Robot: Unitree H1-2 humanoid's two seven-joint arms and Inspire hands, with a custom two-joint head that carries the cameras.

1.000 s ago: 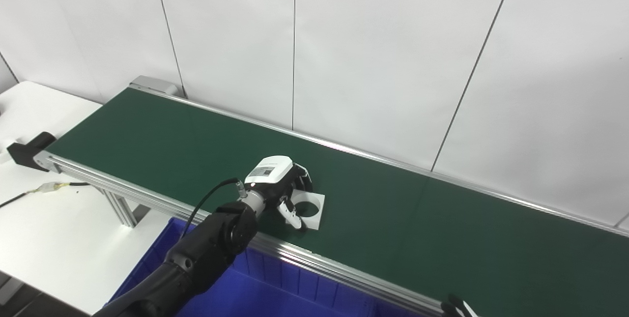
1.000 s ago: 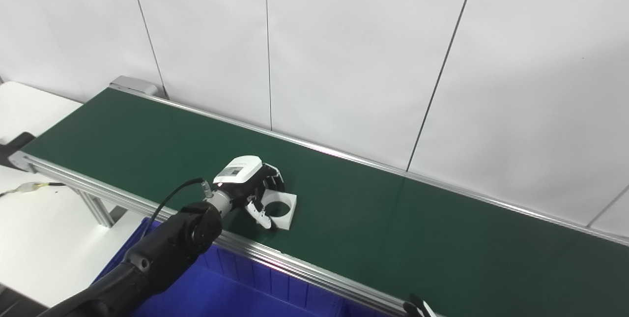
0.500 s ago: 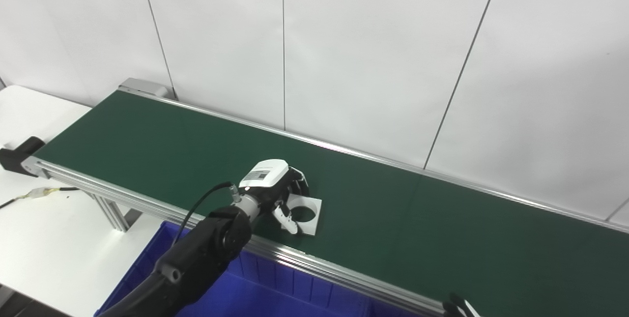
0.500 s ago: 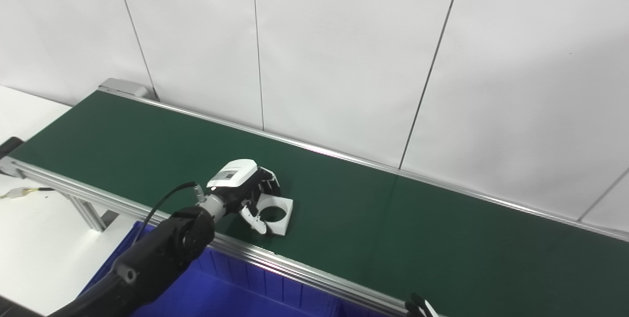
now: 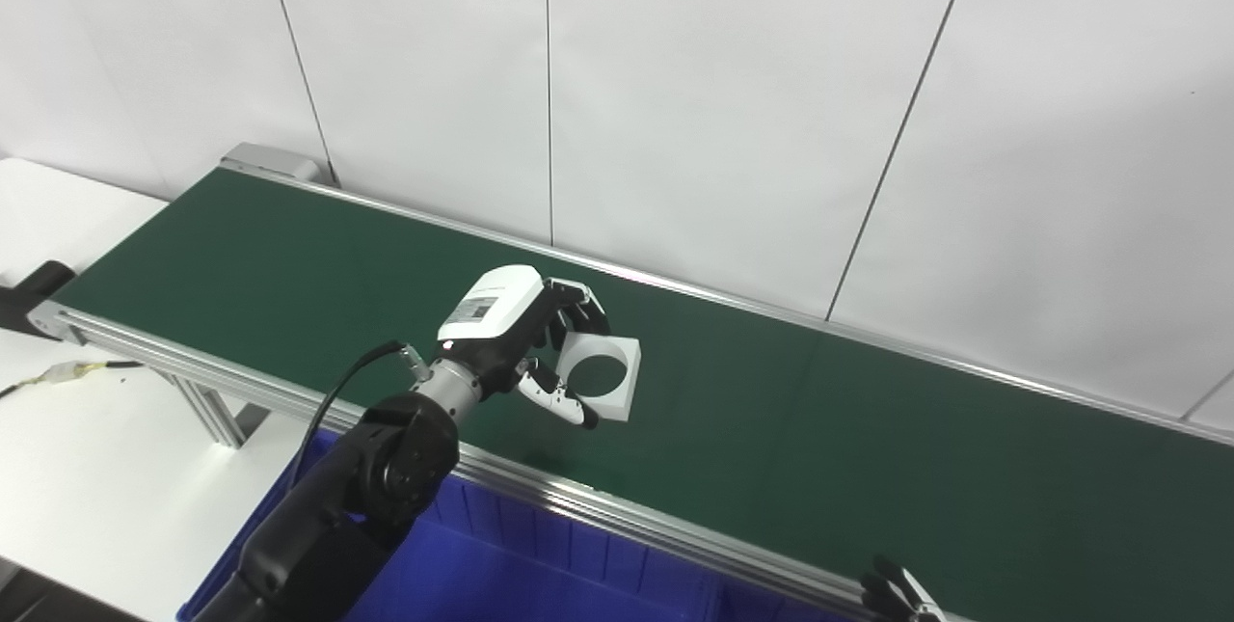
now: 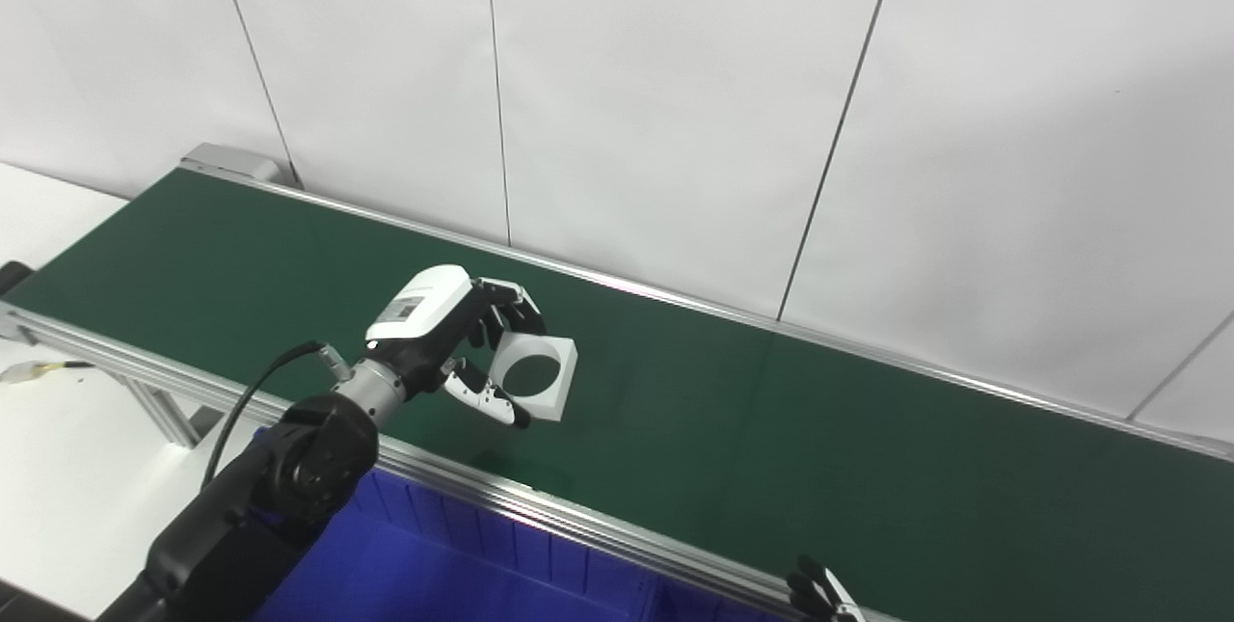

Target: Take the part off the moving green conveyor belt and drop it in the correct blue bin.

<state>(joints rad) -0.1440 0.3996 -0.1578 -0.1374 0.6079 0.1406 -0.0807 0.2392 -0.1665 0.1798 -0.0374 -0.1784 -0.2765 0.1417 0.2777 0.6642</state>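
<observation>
The part [image 5: 617, 377] is a white square block with a round hole through it. My left hand [image 5: 525, 338] is shut on it and holds it lifted above the green conveyor belt [image 5: 868, 448], tilted so the hole faces the camera. It also shows in the right eye view [image 6: 549, 376], with the left hand [image 6: 453, 338] on its left edge. Only the fingertips of my right hand [image 5: 897, 593] show at the bottom edge, so its state cannot be told. A blue bin [image 5: 540, 574] sits below the belt's near rail, under my left arm.
The belt's aluminium near rail [image 5: 675, 535] runs between the belt and the bin. A white table [image 5: 87, 448] with a cable [image 5: 87, 369] lies at the left. A white panelled wall [image 5: 723, 101] stands close behind the belt.
My left hand has closed on the part and lifted it off the belt, tilting it up. The camera has shifted slightly.
</observation>
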